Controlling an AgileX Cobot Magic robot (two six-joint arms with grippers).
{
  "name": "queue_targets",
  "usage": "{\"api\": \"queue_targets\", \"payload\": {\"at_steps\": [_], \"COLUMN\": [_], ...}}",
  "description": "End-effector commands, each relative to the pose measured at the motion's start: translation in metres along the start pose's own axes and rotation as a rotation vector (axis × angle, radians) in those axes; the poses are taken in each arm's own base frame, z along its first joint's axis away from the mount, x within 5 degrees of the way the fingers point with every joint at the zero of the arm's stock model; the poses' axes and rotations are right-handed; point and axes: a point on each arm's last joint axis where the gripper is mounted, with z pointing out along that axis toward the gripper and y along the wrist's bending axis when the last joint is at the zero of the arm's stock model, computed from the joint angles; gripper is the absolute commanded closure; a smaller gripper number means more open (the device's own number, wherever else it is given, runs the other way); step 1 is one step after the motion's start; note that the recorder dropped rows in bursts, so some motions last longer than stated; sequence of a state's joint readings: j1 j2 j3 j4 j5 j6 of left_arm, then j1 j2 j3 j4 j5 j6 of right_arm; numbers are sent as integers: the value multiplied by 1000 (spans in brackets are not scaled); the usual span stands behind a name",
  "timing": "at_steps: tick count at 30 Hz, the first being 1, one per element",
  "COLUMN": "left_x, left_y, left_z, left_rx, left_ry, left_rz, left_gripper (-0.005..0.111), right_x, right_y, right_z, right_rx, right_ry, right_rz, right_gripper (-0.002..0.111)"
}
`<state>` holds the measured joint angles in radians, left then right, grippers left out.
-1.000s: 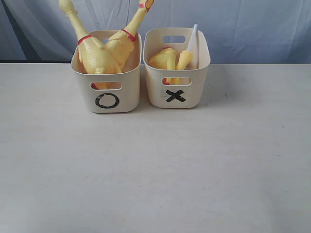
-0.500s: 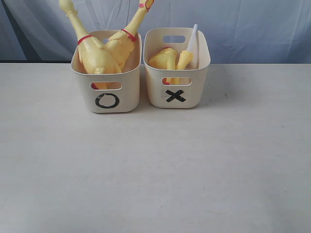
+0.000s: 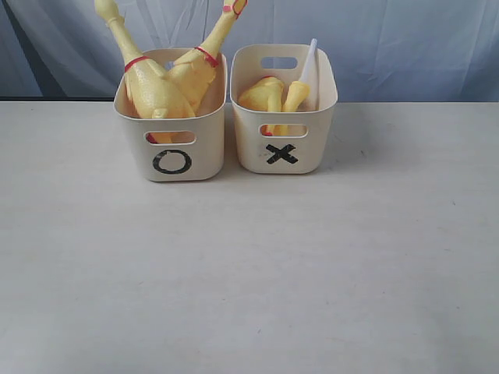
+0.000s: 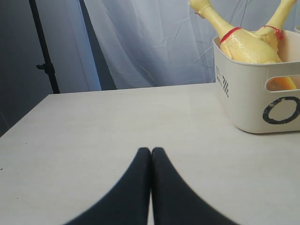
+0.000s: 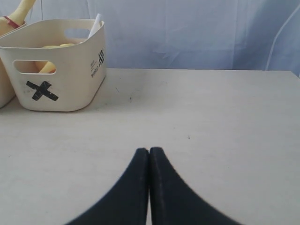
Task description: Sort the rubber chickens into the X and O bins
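Observation:
Two cream tubs stand side by side at the back of the table. The O bin (image 3: 173,160) on the left holds two long rubber chickens (image 3: 160,89), necks sticking up past the rim. To its right, the X bin (image 3: 282,152) contains shorter rubber chickens (image 3: 269,95) and a white tube (image 3: 309,66). Neither arm shows in the exterior view. My left gripper (image 4: 151,151) is shut with nothing in it, well above the table, well short of the O bin (image 4: 262,93). My right gripper (image 5: 149,150) is likewise shut and holds nothing, away from the X bin (image 5: 61,75).
The pale table (image 3: 249,265) stretches in front of both tubs. A bluish-white curtain (image 3: 405,47) hangs behind it. In the left wrist view a dark stand pole (image 4: 43,47) rises beyond the table's far corner.

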<state>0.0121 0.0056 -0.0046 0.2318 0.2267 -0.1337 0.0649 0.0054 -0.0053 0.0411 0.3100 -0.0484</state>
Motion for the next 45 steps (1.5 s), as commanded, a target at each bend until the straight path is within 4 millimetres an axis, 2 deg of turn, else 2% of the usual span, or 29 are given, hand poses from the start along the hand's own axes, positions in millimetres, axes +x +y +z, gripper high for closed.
{"api": "queue_targets", "payload": {"at_steps": [1, 14, 20, 45], "left_x": [1, 2, 2, 2], "left_y": [-1, 0, 0, -1], "left_z": [0, 0, 0, 0], "left_rx": [7, 5, 5, 6], "left_ry": [-3, 12, 12, 12], "left_rz": [-10, -10, -12, -14], "left_gripper": [107, 107, 107, 107], "right_x": [1, 1, 1, 1], "right_y": [0, 0, 5, 4], "right_z": [0, 0, 0, 0], "right_rx": [6, 6, -83, -81], "right_ry": [-6, -6, -7, -7], "right_rz": [-7, -6, -31, -31], "right_gripper": [108, 108, 108, 108]}}
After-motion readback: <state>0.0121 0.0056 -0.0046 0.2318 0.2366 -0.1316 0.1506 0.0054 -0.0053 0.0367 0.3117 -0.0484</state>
